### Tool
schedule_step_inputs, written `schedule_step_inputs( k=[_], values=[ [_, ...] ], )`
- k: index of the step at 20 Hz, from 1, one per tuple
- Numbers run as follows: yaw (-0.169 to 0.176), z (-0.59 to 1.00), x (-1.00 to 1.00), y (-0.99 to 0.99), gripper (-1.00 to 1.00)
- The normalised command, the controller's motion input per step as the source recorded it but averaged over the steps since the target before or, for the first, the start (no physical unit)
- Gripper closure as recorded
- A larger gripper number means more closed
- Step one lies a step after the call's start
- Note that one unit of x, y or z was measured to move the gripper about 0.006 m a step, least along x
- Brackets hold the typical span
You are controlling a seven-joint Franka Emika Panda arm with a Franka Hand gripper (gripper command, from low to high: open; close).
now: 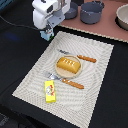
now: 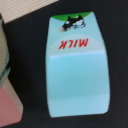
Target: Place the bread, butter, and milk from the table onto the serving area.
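At the placemat's eleven o'clock corner, the claw (image 1: 47,34) hangs over the milk (image 2: 77,65) on the black bench (image 1: 15,50); its jaws stand apart. Bread (image 1: 68,64) and butter (image 1: 50,90) already lie on the serving area (image 1: 97,85), so the milk step is likely in hand, calling for a firm grip on the carton's sides.

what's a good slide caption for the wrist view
Wrist camera close over the light-blue milk carton standing on the black table.

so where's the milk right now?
In the exterior view the milk is on the black table just off the placemat's far-left corner, its top hidden under the pincer; the wrist view shows the carton filling the frame.
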Motion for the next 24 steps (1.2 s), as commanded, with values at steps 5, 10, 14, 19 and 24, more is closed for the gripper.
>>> schedule_step_inputs(
  k=[5, 10, 14, 19, 24],
  values=[
    [0.03, -0.12, -0.5, 0.0, -1.0],
    [0.029, -0.17, -0.52, 0.0, -1.0],
    [0.042, -0.23, -0.59, 0.02, -1.0],
    [0.051, -0.25, -0.62, 0.02, -1.0],
    [0.045, -0.24, -0.54, 0.0, -1.0]
  ],
)
